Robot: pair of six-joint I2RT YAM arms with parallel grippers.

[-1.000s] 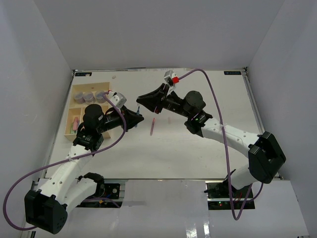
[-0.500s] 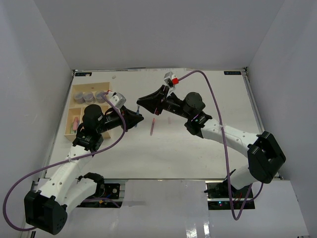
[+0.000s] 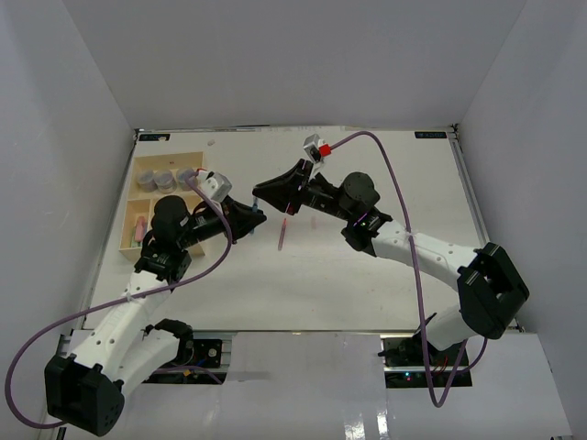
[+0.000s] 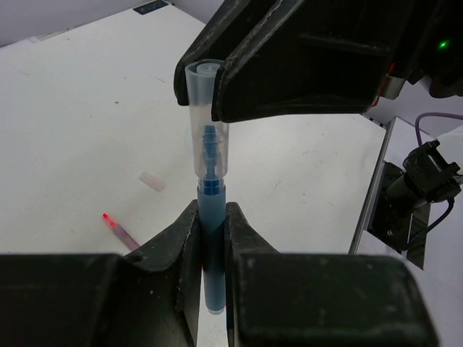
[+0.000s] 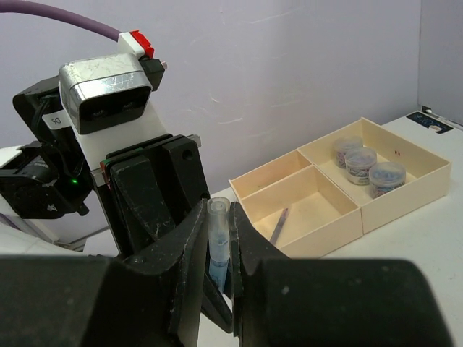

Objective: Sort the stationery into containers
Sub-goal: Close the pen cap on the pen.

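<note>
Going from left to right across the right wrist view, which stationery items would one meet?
First the capped blue pen → slim pen lying in the tray → three round pots.

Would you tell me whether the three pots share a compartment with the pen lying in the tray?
No, the pots stand in the long section, while the pen lies in a neighbouring smaller one.

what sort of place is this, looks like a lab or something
Most likely a lab robot test cell: a plain white tabletop boxed in by bare pale walls, two white and black robot arms bolted at its near edge, and a cream compartmented tray holding three round grey-purple pots.
</note>
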